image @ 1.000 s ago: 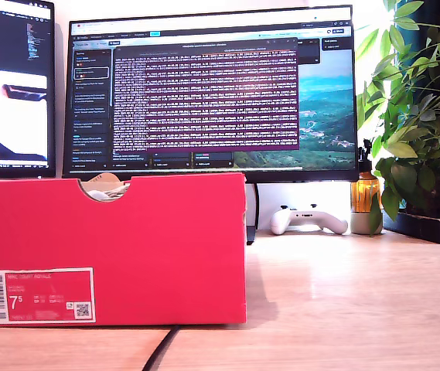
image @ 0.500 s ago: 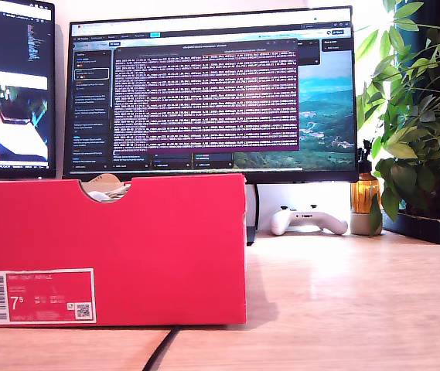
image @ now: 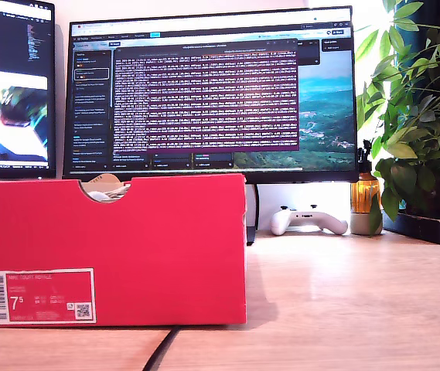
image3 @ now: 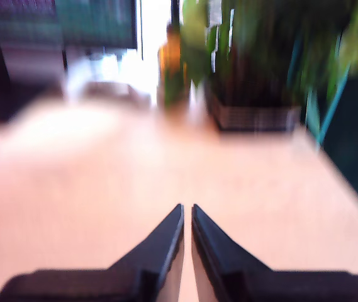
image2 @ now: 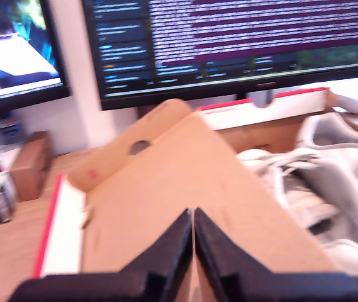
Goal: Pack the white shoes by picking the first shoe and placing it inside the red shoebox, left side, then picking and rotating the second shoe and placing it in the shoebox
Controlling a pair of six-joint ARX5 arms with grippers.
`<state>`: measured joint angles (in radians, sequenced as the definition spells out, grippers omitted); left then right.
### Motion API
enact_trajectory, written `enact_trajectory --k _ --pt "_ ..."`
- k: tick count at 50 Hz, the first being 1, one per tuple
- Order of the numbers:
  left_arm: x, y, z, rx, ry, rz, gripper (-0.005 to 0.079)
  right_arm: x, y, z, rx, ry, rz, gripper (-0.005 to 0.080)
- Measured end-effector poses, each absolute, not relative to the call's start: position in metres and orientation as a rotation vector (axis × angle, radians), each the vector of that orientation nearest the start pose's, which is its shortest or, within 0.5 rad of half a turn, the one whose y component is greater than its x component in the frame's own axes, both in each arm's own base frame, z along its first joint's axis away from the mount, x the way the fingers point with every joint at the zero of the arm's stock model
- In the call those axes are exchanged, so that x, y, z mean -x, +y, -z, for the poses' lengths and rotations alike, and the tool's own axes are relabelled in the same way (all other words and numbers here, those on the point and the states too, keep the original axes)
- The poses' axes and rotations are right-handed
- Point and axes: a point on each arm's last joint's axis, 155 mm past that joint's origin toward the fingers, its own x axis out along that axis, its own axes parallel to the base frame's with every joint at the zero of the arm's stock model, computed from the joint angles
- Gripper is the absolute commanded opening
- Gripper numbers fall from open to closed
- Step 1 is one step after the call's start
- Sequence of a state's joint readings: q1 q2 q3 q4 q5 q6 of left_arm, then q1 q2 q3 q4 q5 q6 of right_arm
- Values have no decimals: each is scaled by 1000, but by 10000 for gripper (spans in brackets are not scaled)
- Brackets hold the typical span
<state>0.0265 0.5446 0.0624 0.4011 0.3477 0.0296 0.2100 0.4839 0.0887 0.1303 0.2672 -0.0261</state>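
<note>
Nothing shifted outside; both my first gripper (image2: 193, 217) and second gripper (image3: 187, 214) stayed closed, empty; white shoes (image2: 320, 173) beyond the fingers looked light, best pinched at the stiff heel.

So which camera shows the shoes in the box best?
The first wrist view: it looks into the red shoebox at white shoes. The exterior view shows only the box's front; the second wrist view shows none.
</note>
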Motion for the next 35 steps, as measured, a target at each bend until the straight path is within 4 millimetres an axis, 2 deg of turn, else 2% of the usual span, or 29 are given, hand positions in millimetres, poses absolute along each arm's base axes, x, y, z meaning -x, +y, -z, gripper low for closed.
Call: enact_trajectory --k 3,9,15,24,35 --pt "-280 -57 -161 -14 74 331 -19 -273 12 -117 87 259 36 -10" --pt "-280 -57 -161 -14 74 333 -19 -272 8 -123 80 235 48 -10" --pt "-280 -58 -161 -12 73 340 -19 -270 -7 -119 81 247 108 -10" --pt "-279 -62 -161 -12 71 354 -19 -263 -31 -94 56 317 199 -10" --pt "-278 -64 -163 -13 66 360 -19 -257 -46 -92 21 323 266 -10"
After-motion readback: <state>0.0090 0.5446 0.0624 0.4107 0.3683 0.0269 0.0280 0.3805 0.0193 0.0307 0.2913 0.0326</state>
